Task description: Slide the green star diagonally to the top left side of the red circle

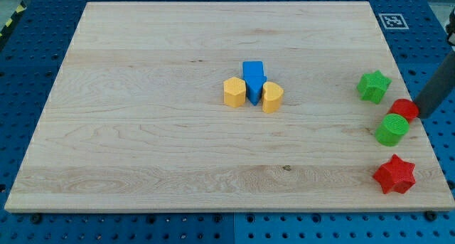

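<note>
- Nearest you, at the view's bottom right, a red star-shaped block (pixel 394 174) sits by the edge of the pale wooden board (pixel 142 130).
- Above it, a green cylinder block (pixel 392 129) touches the red circle block (pixel 404 107) — and my tip (pixel 418 114) rests just at that circle's right side.
- You'll find no pincer on this rod, so there's no grip to judge.
- Farther up, the green star block (pixel 373 86) already lies up-left of the red circle, near it; I judge the task nearly or fully done.
- Mid-board — a blue block cluster (pixel 253 79) flanked by a yellow hexagonal block (pixel 234 92) and a yellow rounded block (pixel 272 97).
</note>
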